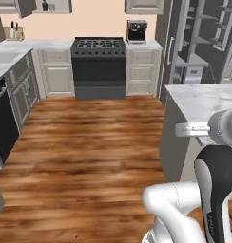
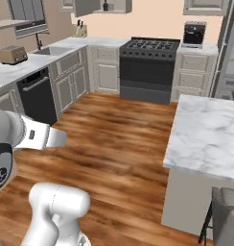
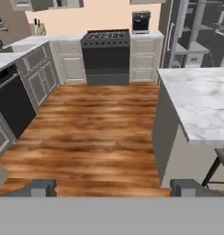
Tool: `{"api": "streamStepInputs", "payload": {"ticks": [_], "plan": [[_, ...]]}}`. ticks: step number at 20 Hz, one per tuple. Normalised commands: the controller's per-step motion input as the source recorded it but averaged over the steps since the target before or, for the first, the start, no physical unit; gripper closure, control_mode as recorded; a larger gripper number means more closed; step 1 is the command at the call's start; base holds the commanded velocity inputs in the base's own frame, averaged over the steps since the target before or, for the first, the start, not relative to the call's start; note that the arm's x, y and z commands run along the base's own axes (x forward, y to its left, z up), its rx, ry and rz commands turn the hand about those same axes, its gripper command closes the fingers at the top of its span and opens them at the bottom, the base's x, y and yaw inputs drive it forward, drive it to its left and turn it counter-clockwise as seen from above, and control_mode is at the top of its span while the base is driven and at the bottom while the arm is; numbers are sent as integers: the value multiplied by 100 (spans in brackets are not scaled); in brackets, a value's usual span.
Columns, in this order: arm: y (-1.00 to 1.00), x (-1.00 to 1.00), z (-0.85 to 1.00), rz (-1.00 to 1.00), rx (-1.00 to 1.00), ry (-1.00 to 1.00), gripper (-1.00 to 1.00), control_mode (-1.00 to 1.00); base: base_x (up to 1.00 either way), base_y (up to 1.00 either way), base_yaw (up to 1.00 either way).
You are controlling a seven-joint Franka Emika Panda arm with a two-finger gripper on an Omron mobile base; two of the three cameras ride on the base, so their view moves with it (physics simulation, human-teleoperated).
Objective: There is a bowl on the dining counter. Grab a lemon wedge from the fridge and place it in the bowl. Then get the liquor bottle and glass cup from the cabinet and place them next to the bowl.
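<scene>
Standing wide apart, the gripper (image 3: 113, 187) fingers are seen grasping nothing above the wood floor (image 3: 95, 133), beside the dining counter (image 3: 201, 98) corner

White arm raised, forearm level, tool (image 3: 114, 187) jaws wide apart, empty.

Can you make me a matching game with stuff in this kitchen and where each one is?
Things:
1. stove
2. coffee machine
3. toaster
4. knife block

Places:
A. on the counter right of the stove
B. on the left-hand counter, near the sink
C. in the back corner of the counter
D. between cream cabinets on the back wall

Pairs: 1-D, 2-A, 3-B, 4-C
</scene>
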Motion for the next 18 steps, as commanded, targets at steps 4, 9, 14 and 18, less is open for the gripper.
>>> {"api": "streamStepInputs", "payload": {"ticks": [4,9,14,18], "plan": [[0,0,0,0,0,0,-100,100,100,100,-2],[0,0,0,0,0,0,-100,100,100,99,-7],[0,0,0,0,0,0,-100,100,100,72,-8],[0,0,0,0,0,0,-100,100,100,19,-9]]}}
